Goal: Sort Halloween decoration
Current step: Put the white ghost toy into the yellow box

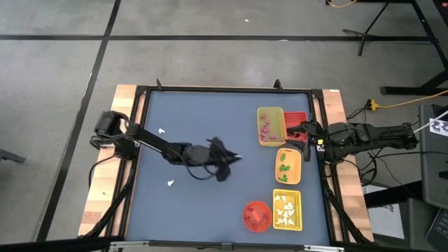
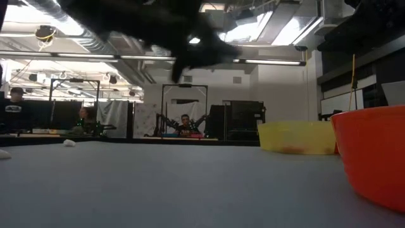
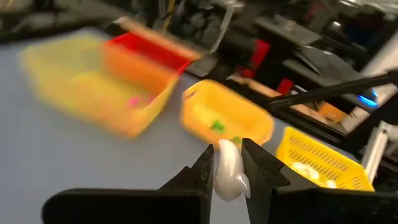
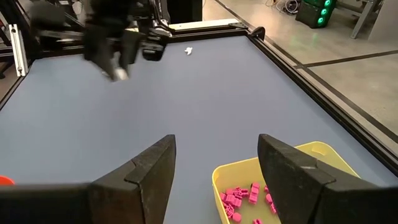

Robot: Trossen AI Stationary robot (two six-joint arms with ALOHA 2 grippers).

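Over the desk's (image 1: 210,105) middle, the left claw (image 3: 235,163) pinches a white ghost piece (image 3: 229,169), mid-carry by my judgement; next it must reach the yellow mesh tray (image 1: 288,209) of white pieces near the front right corner. Beside the right edge, the right claw (image 4: 214,163) waits spread.

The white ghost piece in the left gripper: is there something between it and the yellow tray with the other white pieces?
Nothing visible blocks it. The left gripper holds the white ghost piece above bare table. The yellow tray of white pieces lies beyond, beside the red-orange bowl, which sits off the straight path. The right gripper waits open over the tray of pink pieces.
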